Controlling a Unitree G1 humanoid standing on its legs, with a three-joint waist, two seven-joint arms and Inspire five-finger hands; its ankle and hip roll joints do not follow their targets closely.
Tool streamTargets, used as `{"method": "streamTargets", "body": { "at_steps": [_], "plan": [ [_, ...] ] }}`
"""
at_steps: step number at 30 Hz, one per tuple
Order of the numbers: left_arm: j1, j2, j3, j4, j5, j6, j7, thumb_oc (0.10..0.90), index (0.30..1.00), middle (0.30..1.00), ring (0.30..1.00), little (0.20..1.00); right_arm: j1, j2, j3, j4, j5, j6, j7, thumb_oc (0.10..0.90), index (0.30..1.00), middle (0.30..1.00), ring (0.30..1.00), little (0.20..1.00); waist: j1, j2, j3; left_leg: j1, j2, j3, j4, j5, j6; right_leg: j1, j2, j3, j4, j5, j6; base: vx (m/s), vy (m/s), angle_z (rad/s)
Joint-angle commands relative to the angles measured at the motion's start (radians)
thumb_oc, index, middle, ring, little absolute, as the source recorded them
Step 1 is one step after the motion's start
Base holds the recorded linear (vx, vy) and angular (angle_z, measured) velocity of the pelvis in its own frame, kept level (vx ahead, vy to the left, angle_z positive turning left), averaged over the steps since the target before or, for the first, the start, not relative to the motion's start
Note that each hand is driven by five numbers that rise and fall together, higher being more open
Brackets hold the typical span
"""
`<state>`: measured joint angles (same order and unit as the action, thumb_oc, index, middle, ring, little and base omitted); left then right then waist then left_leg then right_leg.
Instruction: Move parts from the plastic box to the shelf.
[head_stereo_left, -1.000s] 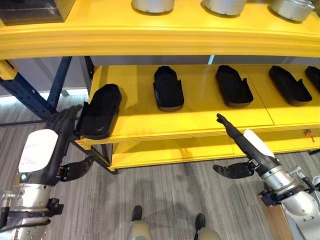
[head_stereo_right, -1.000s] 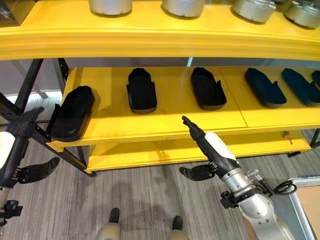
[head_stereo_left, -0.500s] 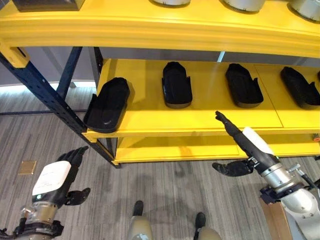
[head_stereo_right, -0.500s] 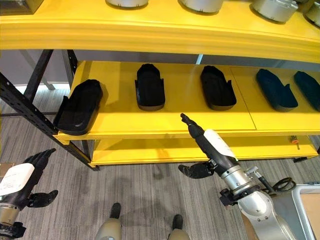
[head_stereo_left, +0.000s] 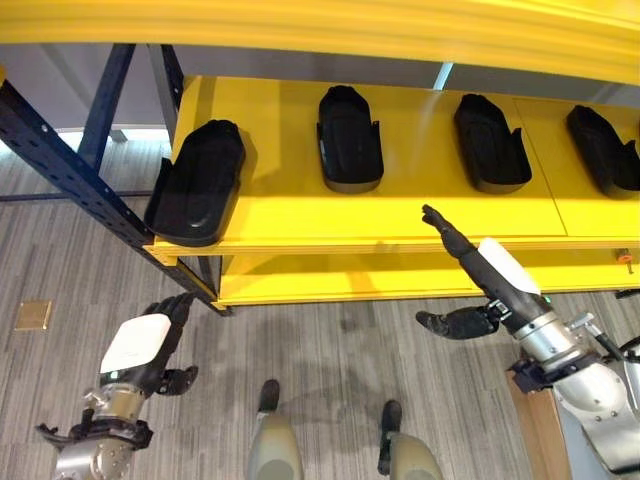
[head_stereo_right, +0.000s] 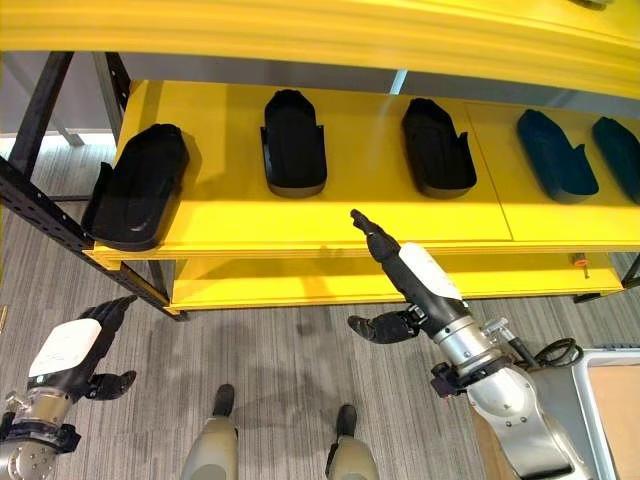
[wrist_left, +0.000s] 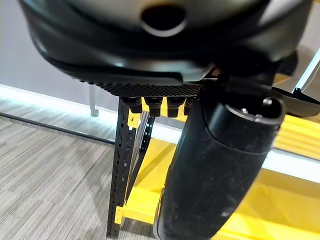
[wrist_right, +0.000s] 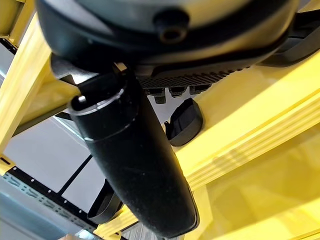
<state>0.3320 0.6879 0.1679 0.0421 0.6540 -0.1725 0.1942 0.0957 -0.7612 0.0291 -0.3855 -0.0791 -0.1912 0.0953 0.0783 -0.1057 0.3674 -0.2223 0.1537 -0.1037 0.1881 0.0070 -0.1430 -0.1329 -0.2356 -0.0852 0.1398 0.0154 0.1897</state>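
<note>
Having let go of the leftmost black part (head_stereo_left: 196, 183), now resting at the yellow shelf's (head_stereo_left: 300, 220) left corner, the left hand (head_stereo_left: 140, 347) has dropped toward the floor (head_stereo_left: 330, 350), fingers relaxed and empty. The right hand (head_stereo_left: 478, 270) stays outstretched at the shelf edge, open, holding nothing.

Five black parts (head_stereo_right: 293, 142) (one overhanging) on one shelf (head_stereo_right: 330, 215).
</note>
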Motion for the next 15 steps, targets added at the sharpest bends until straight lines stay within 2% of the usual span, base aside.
{"method": "streamTargets", "body": {
  "at_steps": [1,15],
  "plan": [
    [-0.022,0.075,0.044,-0.041,0.031,-0.001,0.117,0.9,1.0,1.0,1.0,1.0,-0.109,-0.022,-0.016,-0.038,-0.004,-0.075,-0.066,0.9,1.0,1.0,1.0,1.0,-0.017,-0.038,-0.04,-0.07,0.015,-0.014,0.014,0.037,0.03,-0.015,-0.022,0.013,0.034,-0.012,-0.011,-0.01,0.007,-0.03],
    [-0.125,0.128,0.061,0.006,0.076,0.048,0.194,0.9,1.0,1.0,1.0,1.0,-0.146,-0.035,0.008,-0.033,0.005,-0.073,-0.074,0.9,1.0,1.0,1.0,1.0,-0.029,-0.051,-0.019,-0.093,0.024,-0.008,0.03,0.036,0.023,-0.047,-0.017,0.025,0.055,-0.011,-0.014,-0.01,0.005,-0.03]
  ]
}}
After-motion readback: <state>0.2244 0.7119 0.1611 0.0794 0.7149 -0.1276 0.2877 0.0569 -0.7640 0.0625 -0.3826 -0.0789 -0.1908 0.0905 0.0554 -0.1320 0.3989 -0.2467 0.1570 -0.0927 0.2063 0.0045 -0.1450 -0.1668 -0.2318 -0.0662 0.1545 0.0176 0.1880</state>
